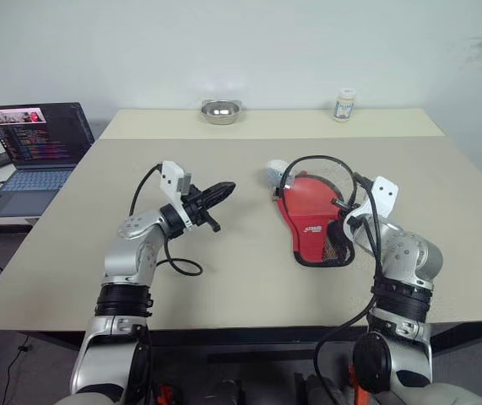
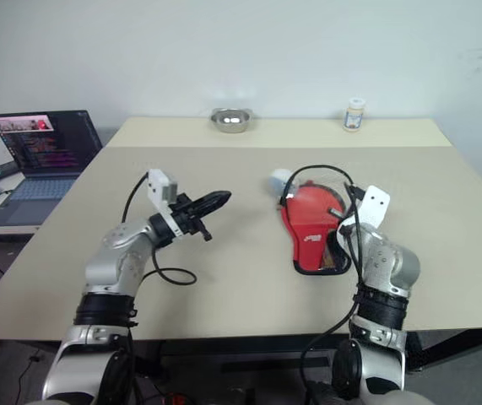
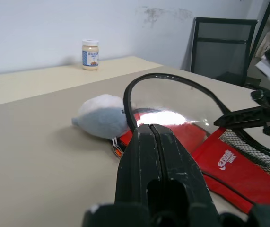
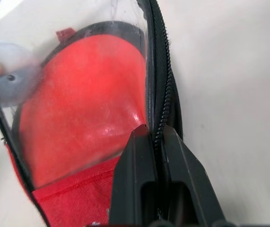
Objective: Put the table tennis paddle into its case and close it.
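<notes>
**Paddle in its open case, right fingers pinching the zipper edge**

Pale walls stand behind a beige bench (image 1: 224, 278) made of two tops pushed together. Toward the right side of the bench lies the case (image 1: 316, 240), red with a white logo and a mesh pocket, its clear flap with black zipper edging (image 3: 172, 80) lifted open. Inside it rests the table tennis paddle (image 4: 82, 104), red face up. A small whitish rounded object (image 1: 276, 173) sits just beside the case's far end. The right gripper (image 4: 156, 142) has its fingers closed on the case's zipper edge. The left gripper (image 1: 220, 193) hovers over the middle of the bench, fingers pressed together and holding nothing. At the far edge stand a metal bowl (image 1: 220, 111) and a small jar (image 1: 344, 105). An open laptop (image 1: 29, 152) sits on a side table beyond the left edge.
</notes>
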Available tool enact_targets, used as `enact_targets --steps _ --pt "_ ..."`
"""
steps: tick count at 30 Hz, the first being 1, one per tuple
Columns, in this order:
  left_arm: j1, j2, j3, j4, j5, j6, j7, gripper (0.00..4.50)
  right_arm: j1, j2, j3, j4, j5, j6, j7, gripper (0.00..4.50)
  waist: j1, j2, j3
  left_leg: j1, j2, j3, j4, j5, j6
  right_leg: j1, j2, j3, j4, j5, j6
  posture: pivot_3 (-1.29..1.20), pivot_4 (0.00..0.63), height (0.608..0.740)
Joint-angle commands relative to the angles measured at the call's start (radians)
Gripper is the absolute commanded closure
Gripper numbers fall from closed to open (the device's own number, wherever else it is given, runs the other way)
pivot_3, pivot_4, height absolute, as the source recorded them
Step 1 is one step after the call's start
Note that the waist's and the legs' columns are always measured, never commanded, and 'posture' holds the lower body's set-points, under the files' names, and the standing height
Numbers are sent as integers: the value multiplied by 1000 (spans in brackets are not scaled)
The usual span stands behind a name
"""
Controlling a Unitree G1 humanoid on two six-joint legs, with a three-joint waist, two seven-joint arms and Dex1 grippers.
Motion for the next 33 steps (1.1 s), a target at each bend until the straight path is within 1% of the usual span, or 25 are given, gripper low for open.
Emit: enact_targets --steps 1,11,14,16,18,21,26,28,31,33 --pt "-6 12 2 -48 -5 -18 1 4500 26 55 -6 -125 5 64 -45 4471 0 0 0 0 0 0 0 0 0 0 0 0 0 0 0 0 150 740" --pt "-14 12 -4 -40 -3 -30 3 4500 29 144 33 -197 20 82 -95 4471 0 0 0 0 0 0 0 -1 1 0 0 0 0 0 0 0 150 740" --pt "-11 15 -5 -42 0 -32 5 4500 66 201 56 -244 58 155 -96 4471 0 0 0 0 0 0 0 -1 1 0 0 0 0 0 0 0 150 740" --pt "-10 16 -5 -43 1 -32 5 4500 80 217 57 -242 81 189 -85 4471 -1 0 0 0 0 0 0 -1 1 0 0 0 0 0 0 0 150 740" --pt "-12 17 -5 -40 1 -33 5 4500 74 199 54 -208 91 173 -74 4471 -1 0 0 0 0 0 0 -1 1 0 0 0 0 0 0 0 150 740" --pt "-17 15 -4 -29 3 -38 6 4500 37 135 49 -105 82 92 -46 4471 -3 0 0 0 0 1 0 -1 2 0 0 0 0 0 0 0 150 740" --pt "-20 13 -8 -24 3 -44 4 4500 8 -23 90 112 23 -60 57 4471 -7 0 0 1 0 1 0 -1 2 0 1 0 0 0 0 0 150 740" --pt "-18 13 -9 -27 2 -43 3 4500 -7 -71 99 180 0 -108 95 4471 -10 0 0 1 1 2 -1 -1 2 0 1 1 0 0 0 0 150 740" --pt "-13 16 -8 -34 -1 -40 2 4500 -17 -112 105 238 -19 -159 125 3802 -11 0 0 1 0 1 -1 -1 2 0 1 0 0 0 0 0 150 740" --pt "-10 18 -7 -37 -1 -40 3 4500 -18 -123 110 246 -29 -182 135 3161 -11 0 0 1 1 1 -1 -1 2 0 1 1 -1 0 0 0 150 740"
